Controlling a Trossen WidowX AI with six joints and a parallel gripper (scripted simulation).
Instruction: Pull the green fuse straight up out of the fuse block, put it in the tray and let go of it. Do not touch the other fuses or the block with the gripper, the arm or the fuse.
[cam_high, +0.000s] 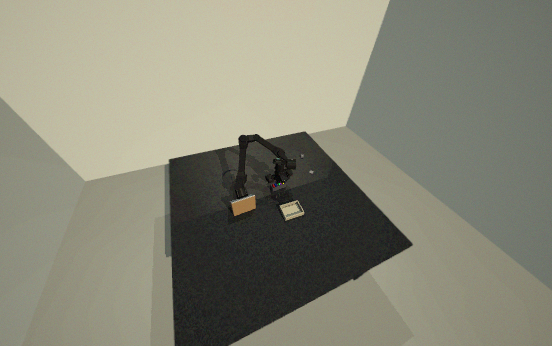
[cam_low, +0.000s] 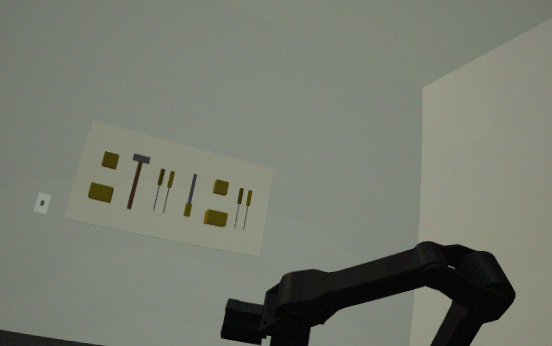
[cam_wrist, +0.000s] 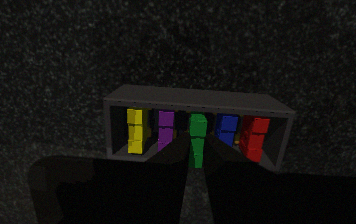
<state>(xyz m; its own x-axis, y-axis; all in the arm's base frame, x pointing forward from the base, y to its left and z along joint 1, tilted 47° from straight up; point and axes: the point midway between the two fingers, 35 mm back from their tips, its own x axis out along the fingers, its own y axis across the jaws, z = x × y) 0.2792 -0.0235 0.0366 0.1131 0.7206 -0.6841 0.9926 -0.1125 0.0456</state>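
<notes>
Between purple and blue fuses, gripper (cam_wrist: 198, 159) clamps green fuse (cam_wrist: 198, 137)

Fuse block (cam_high: 278, 186) just behind tray (cam_high: 292, 210); arm base (cam_high: 243, 205) left.

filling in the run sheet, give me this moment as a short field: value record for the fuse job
gripper: shut on the green fuse
green fuse position: middle slot of the fuse block, appears partly raised
fuse order, left to right in wrist view: yellow fuse, purple fuse, green, blue fuse, red fuse
tray: on the dark mat, in front of the block in the top view
contact with neighbours: cannot tell
</notes>
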